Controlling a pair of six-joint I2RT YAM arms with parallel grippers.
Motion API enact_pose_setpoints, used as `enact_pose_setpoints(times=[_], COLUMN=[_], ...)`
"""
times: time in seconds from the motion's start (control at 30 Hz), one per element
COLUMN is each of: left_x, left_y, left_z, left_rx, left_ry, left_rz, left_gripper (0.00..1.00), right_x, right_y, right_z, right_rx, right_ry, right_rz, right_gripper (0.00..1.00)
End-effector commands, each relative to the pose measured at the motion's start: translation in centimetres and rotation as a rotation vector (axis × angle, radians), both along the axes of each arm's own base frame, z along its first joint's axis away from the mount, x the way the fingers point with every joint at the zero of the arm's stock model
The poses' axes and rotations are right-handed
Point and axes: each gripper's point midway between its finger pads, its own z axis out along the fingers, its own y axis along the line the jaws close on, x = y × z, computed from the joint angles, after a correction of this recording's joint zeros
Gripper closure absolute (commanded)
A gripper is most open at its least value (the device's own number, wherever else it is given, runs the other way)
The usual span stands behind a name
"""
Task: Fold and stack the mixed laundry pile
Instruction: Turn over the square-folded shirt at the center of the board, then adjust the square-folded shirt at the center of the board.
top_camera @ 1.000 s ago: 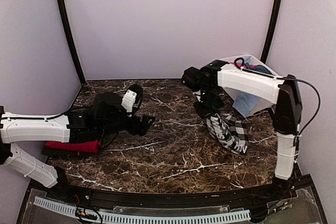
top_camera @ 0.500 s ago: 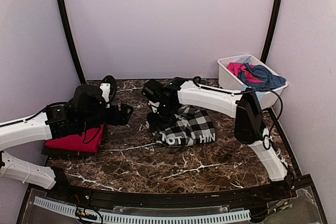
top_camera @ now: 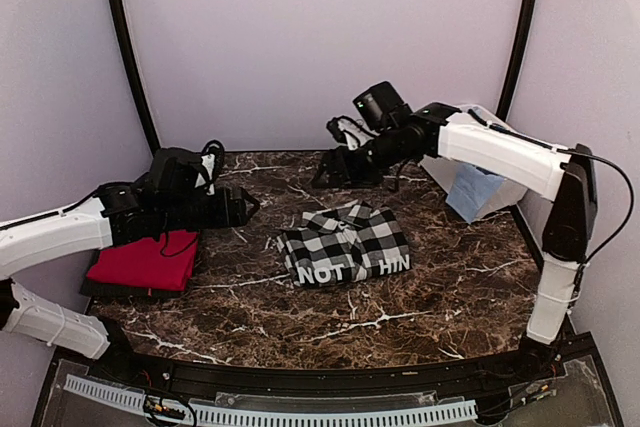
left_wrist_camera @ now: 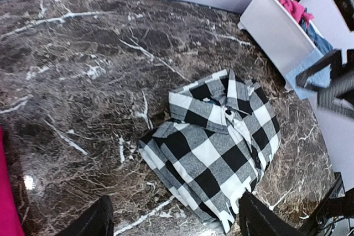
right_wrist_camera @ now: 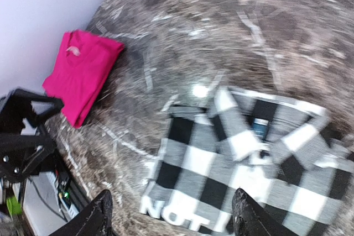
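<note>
While both arms hang above the dark marbled table (top_camera: 340, 322), neither claw holds any cloth. The left gripper (top_camera: 238, 209) sits left of centre in the overhead frame, pointing toward the middle; in its own wrist view (left_wrist_camera: 177, 224) the two fingers stand wide apart at the bottom corners with nothing between them, so it is open. The right gripper (top_camera: 335, 165) is raised in the upper middle of the overhead frame, above the far part of the table; its wrist view (right_wrist_camera: 172, 216) likewise shows the fingers spread wide and empty, so it is open too.

The checked garment (top_camera: 345, 244) lies flat on the table in the centre of the overhead frame, between the two claws and touched by neither; it is folded into a rough rectangle, its collar toward the far edge and white lettering reading "NOT" and "HIN" along the near edge. The red tee (top_camera: 145, 262) lies folded at the left of the overhead frame, partly under the left arm and well apart from the checked garment. The white tub (left_wrist_camera: 271, 23) stands at the upper right of the left wrist view; a pink piece (left_wrist_camera: 291, 10) and a blue piece (left_wrist_camera: 316, 30) lie in it, and a light blue piece (top_camera: 470, 192) hangs over its side.
</note>
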Motion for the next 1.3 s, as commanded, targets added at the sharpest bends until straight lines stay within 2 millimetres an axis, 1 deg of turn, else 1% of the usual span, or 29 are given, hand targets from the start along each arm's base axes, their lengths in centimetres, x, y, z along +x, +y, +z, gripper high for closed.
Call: enact_pose_setpoints(times=[0.0, 0.03, 0.07, 0.1, 0.13, 0.2, 0.23, 0.27, 0.3, 0.4, 0.5, 0.6, 0.67, 0.73, 0.77, 0.8, 0.83, 0.87, 0.9, 0.93, 1.0, 1.07, 1.13, 1.17, 1.2, 1.23, 1.27], left_x=[0.3, 0.8, 1.0, 1.3, 1.7, 1.9, 1.9, 2.2, 2.2, 2.4, 2.6, 2.5, 2.4, 2.4, 2.4, 2.5, 2.5, 2.4, 2.4, 2.3, 2.4, 2.3, 2.2, 2.1, 2.1, 2.1, 2.0], left_y=[-4.4, -5.2, -5.9, -6.6, -7.4, -8.2, -8.5, -8.8, -8.9, -9.1, -9.1, -9.5, -9.8, -10.2, -10.1, -10.2, -10.2, -10.3, -10.4, -10.4, -10.0, -8.9, -7.5, -6.5, -6.0, -5.2, -4.9], left_z=[-0.9, -1.6, -3.0, -2.9, -3.8, -5.6, -6.0, -7.0, -7.5, -9.4, -10.6, -12.0, -12.7, -13.6, -14.3, -14.5, -14.8, -14.8, -14.7, -14.5, -13.7, -12.8, -12.3, -12.3, -12.6, -13.2, -13.7], left_rx=[-0.068, -0.060, -0.041, -0.043, -0.030, -0.010, -0.015, -0.004, -0.005, 0.022, 0.047, 0.053, 0.049, 0.036, 0.042, 0.038, 0.040, 0.034, 0.031, 0.022, -0.001, -0.030, -0.052, -0.052, -0.048, -0.050, -0.057], left_ry=[0.090, 0.113, 0.151, 0.165, 0.190, 0.246, 0.265, 0.288, 0.306, 0.362, 0.386, 0.414, 0.426, 0.438, 0.450, 0.453, 0.461, 0.464, 0.465, 0.467, 0.462, 0.451, 0.434, 0.430, 0.428, 0.437, 0.453], left_rz=[-0.143, -0.151, -0.164, -0.174, -0.180, -0.179, -0.177, -0.172, -0.165, -0.145, -0.126, -0.130, -0.136, -0.146, -0.143, -0.141, -0.139, -0.142, -0.142, -0.144, -0.128, -0.098, -0.072, -0.055, -0.044, -0.030, -0.025], left_gripper=[0.27, 0.28, 0.30, 0.31, 0.33, 0.36, 0.38, 0.41, 0.43, 0.45, 0.43, 0.44, 0.47, 0.51, 0.56, 0.60, 0.66, 0.69, 0.77, 0.81, 0.97, 1.00, 1.00, 1.00, 1.00, 1.00, 1.00], right_x=[3.4, 3.6, 3.9, 4.1, 4.4, 4.9, 5.0, 4.9, 4.9, 4.9, 5.0, 4.9, 4.8, 4.7, 4.6, 4.6, 4.5, 4.4, 4.2, 3.9, 3.0, 2.1, 1.1, 0.8, 0.6, 0.4, 0.4], right_y=[-8.0, -9.6, -11.1, -12.6, -14.0, -16.4, -17.1, -17.7, -18.0, -18.2, -17.7, -17.1, -16.8, -16.5, -16.4, -16.3, -16.2, -16.1, -15.9, -15.5, -14.7, -14.3, -14.1, -14.1, -14.1, -14.1, -14.1], right_z=[-3.0, -3.6, -4.2, -5.0, -5.9, -8.0, -8.8, -10.1, -10.8, -12.4, -13.4, -14.6, -15.3, -15.9, -16.1, -16.4, -16.5, -16.5, -16.3, -15.8, -14.1, -12.1, -11.0, -10.6, -10.4, -10.4, -10.6], right_rx=[-0.047, -0.064, -0.087, -0.117, -0.149, -0.210, -0.227, -0.242, -0.249, -0.246, -0.223, -0.207, -0.198, -0.187, -0.186, -0.186, -0.185, -0.178, -0.164, -0.144, -0.117, -0.101, -0.076, -0.066, -0.058, -0.057, -0.060], right_ry=[-0.010, -0.012, -0.013, -0.009, -0.004, 0.021, 0.030, 0.048, 0.058, 0.084, 0.104, 0.130, 0.147, 0.160, 0.169, 0.176, 0.183, 0.189, 0.194, 0.197, 0.175, 0.151, 0.148, 0.146, 0.144, 0.146, 0.147], right_rz=[-0.150, -0.179, -0.208, -0.236, -0.265, -0.311, -0.321, -0.325, -0.328, -0.328, -0.314, -0.294, -0.280, -0.271, -0.266, -0.261, -0.257, -0.253, -0.246, -0.239, -0.220, -0.215, -0.206, -0.206, -0.203, -0.201, -0.202], right_gripper=[0.31, 0.31, 0.32, 0.33, 0.34, 0.35, 0.36, 0.36, 0.37, 0.37, 0.36, 0.35, 0.36, 0.37, 0.38, 0.38, 0.39, 0.40, 0.43, 0.45, 0.50, 0.56, 0.62, 0.66, 0.70, 0.74, 0.80])
